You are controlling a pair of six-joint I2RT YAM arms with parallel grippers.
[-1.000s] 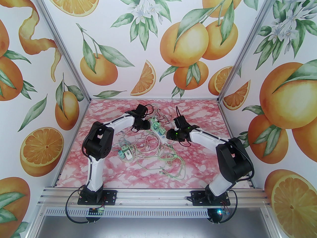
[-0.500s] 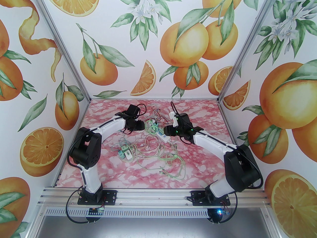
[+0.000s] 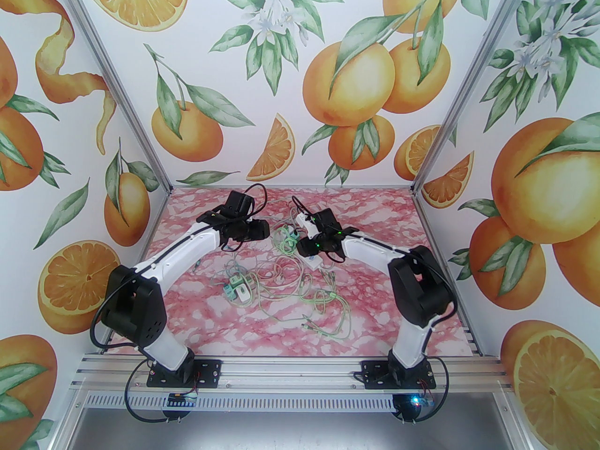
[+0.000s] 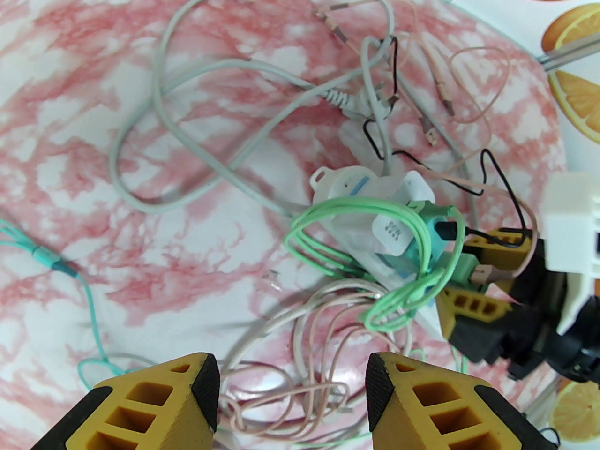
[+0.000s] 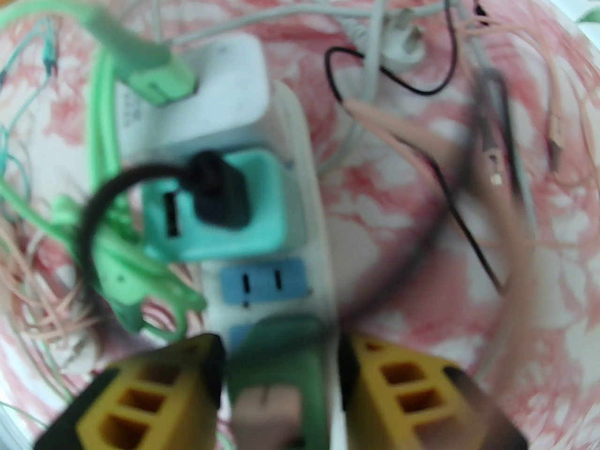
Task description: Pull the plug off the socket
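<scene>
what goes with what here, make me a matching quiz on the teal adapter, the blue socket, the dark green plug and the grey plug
Column one
1. teal adapter
2. blue socket
3. dark green plug
4. grey plug

Column two
a. lying loose on the table
b. between the fingers of the right hand
c. has a black cable plugged into it
d. nothing plugged in

Pairs: 1-c, 2-d, 3-b, 4-a
</scene>
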